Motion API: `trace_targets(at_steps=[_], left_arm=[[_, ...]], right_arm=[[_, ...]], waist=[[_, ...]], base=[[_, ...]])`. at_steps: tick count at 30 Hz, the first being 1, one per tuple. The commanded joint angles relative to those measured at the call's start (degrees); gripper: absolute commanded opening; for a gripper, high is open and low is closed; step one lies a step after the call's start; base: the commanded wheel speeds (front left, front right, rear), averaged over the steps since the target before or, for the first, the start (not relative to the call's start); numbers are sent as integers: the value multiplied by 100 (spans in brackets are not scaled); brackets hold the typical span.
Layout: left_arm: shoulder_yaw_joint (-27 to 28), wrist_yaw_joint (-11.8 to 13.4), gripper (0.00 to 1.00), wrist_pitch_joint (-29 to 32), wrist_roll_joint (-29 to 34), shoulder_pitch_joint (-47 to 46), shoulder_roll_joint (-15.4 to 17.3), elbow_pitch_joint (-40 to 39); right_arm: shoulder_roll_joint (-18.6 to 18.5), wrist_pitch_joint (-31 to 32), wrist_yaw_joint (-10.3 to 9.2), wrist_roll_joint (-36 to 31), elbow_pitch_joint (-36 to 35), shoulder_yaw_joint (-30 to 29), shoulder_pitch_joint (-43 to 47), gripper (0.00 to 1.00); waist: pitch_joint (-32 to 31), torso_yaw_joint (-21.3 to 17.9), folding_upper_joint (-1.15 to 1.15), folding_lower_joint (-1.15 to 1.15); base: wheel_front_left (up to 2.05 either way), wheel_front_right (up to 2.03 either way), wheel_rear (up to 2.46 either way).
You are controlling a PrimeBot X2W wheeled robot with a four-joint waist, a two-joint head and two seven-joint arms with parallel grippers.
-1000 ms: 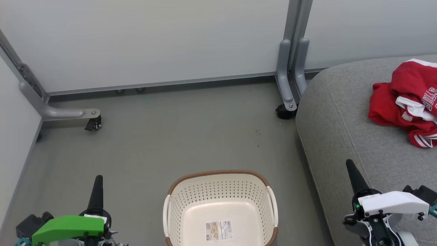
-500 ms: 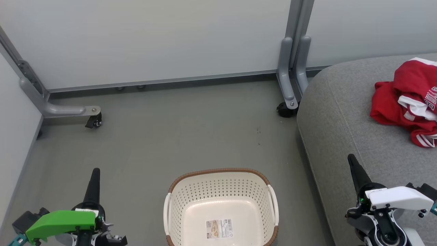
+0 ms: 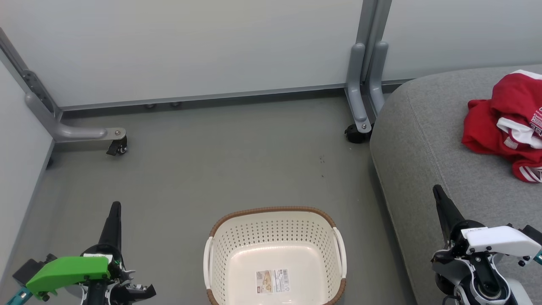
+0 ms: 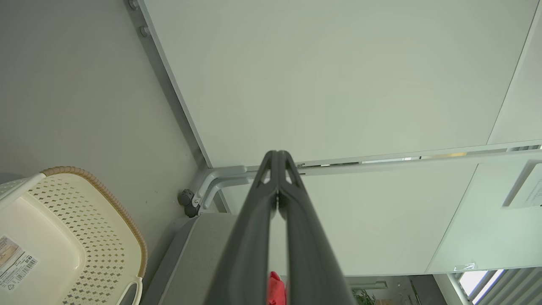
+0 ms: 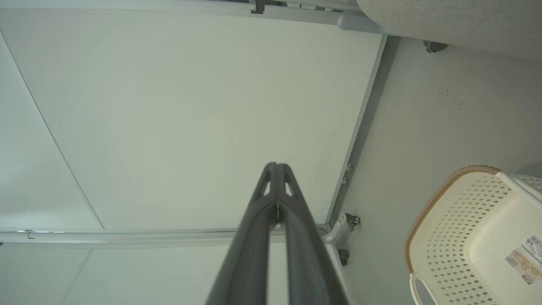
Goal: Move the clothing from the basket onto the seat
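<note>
The cream perforated basket [image 3: 274,254] with a brown rim stands on the floor at the bottom centre, holding just a label on its bottom; it also shows as the basket [image 4: 72,237] and the basket [image 5: 474,237] in the wrist views. A crumpled red and white piece of clothing [image 3: 506,123] lies on the grey seat [image 3: 427,140] at the right. My left gripper [image 3: 115,206] is shut, left of the basket, holding nothing. My right gripper [image 3: 436,189] is shut over the seat's front part, apart from the clothing. Both pairs of fingers [image 4: 277,178] [image 5: 275,182] press together at the tips.
Pale partition panels [image 3: 190,46] close off the back and left. Their grey feet carry castors [image 3: 120,148] [image 3: 355,134] on the grey floor. The seat's edge runs close by the basket's right side.
The head view has shifted slightly down and left. Both grippers now sit a little higher in that view. Basket and clothing lie as before.
</note>
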Motion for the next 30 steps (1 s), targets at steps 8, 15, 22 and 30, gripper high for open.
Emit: trace_targets(at_steps=[8,15,22,30], left_arm=[[93,-70,0,117,-402,-195,-2,33],[125,-86,0,169,-562,-230,-10,48],[139,-86,0,186,-544,-221,-21,48],[155,-86,0,199,-527,-222,-31,48]], right_arm=[[-5,125,2,395,34,-86,-136,0],[6,178,2,568,49,-126,-149,0],[21,196,2,541,50,-143,-146,0],[33,206,2,523,52,-161,-149,0]], waist=[[31,17,0,0],[50,28,0,0],[50,28,0,0],[50,28,0,0]], base=[[0,0,0],[0,0,0],[0,0,0],[0,0,0]])
